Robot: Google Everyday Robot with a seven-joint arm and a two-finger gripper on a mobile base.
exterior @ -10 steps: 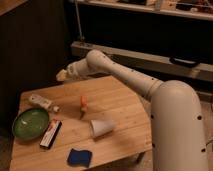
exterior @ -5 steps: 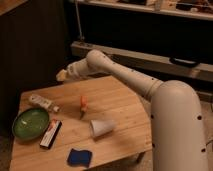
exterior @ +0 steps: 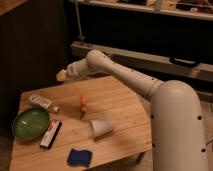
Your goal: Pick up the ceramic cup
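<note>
My gripper hangs off the table's far edge — spread or pressed together, can't tell — likely parked high to clear clutter. The ceramic cup lies on its side mid-table, well apart, nearer the front.

green bowl, perhaps blue sponge

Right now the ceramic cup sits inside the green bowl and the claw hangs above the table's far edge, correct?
Not quite. The camera view shows the ceramic cup on the table, apart from the green bowl, not inside it. The claw does hang above the far edge.
</note>
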